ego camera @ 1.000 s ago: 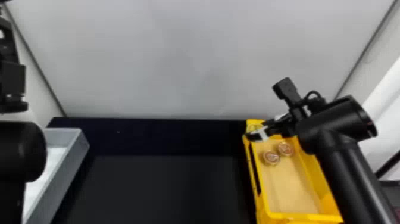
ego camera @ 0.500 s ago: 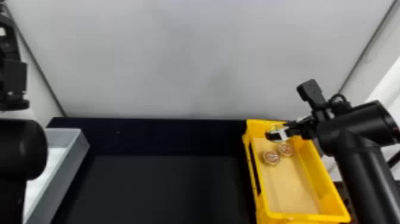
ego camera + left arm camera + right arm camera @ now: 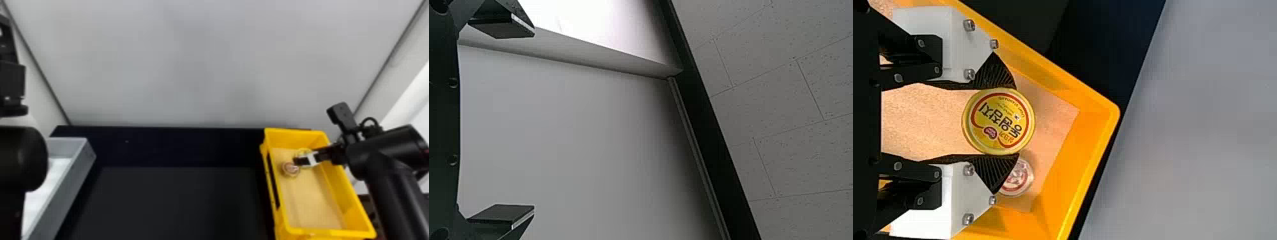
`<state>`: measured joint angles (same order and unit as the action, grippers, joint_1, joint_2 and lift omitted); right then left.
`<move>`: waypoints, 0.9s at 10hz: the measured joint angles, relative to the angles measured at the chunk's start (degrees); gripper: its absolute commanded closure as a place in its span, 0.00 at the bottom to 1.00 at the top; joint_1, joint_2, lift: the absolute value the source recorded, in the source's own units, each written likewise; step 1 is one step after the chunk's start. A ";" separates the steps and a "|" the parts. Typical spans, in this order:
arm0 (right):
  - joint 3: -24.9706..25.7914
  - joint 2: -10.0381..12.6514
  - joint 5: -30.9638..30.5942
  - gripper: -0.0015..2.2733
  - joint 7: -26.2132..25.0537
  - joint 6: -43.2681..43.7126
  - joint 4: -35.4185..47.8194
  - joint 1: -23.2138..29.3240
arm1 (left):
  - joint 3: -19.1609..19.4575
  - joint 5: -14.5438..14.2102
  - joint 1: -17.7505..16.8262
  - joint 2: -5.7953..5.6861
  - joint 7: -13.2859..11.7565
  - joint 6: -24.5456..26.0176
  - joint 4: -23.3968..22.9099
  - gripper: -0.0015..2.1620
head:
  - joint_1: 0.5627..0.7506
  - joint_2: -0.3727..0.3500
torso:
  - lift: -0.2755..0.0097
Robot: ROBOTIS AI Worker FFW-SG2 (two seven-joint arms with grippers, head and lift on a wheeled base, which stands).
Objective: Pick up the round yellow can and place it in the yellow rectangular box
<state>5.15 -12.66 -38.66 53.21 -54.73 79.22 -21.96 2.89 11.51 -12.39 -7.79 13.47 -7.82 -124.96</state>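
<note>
Black right arm (image 3: 383,153): coming in at the right part of the bottom edge in head view, rising first, then bent at a thick round joint, and from there directed to the robot's left, across the side wall of the yellow rectangular plastic box (image 3: 341,194).
Right gripper (image 3: 301,157): placed over the far half of the box, clamped on the can from two opposite sides with black ribbed fingers (image 3: 995,72).
Round yellow can (image 3: 999,121) with red ring on the lid: held between these fingers, with lid facing the wrist camera; cannot tell if touching the bottom of the box.
Small round can with reddish top (image 3: 290,169): lying in the box, just beside the gripper in head view.
Pale round lid with red ring (image 3: 1018,179): seen in right wrist view, partly behind one finger; cannot tell if belonging to the same small can.
Black left arm (image 3: 22,159): standing along the left edge of head view, directed upward, parked well apart from the yellow box.
Left gripper (image 3: 6,41): wide apart at the fingers in left wrist view, holding nothing, facing pale wall (image 3: 569,135) and tiled ceiling (image 3: 789,100).
Grey box (image 3: 79,169): on the left side of the black counter (image 3: 178,204), partly behind the left arm.
</note>
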 measured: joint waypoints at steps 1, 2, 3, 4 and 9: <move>0.38 0.00 -0.13 0.30 -0.09 0.24 -1.23 0.33 | 0.16 0.02 0.00 -0.05 -0.10 0.00 -0.02 0.02 | 0.70 0.44 | 0.96; 0.61 0.00 -0.20 0.30 -0.27 0.46 -2.39 0.73 | 0.26 0.05 0.00 -0.09 -0.20 0.00 -0.02 0.02 | 0.70 0.44 | 0.96; 0.73 0.00 -0.21 0.30 -0.51 0.69 -3.46 1.22 | 0.35 0.07 0.00 -0.12 -0.26 0.00 -0.02 0.02 | 0.70 0.44 | 0.96; 0.80 0.00 -0.22 0.30 -0.71 0.99 -4.48 1.79 | 0.37 0.08 0.01 -0.13 -0.28 0.00 -0.02 0.02 | 0.70 0.44 | 0.96; 2.21 0.13 -0.21 0.30 -1.46 3.46 -10.17 3.39 | 0.22 0.09 0.07 -0.11 -0.28 0.00 -0.02 0.02 | 0.70 0.44 | 0.96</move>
<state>7.35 -12.53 -38.87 51.74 -51.26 69.05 -18.57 3.11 11.60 -12.33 -7.91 13.19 -7.82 -124.98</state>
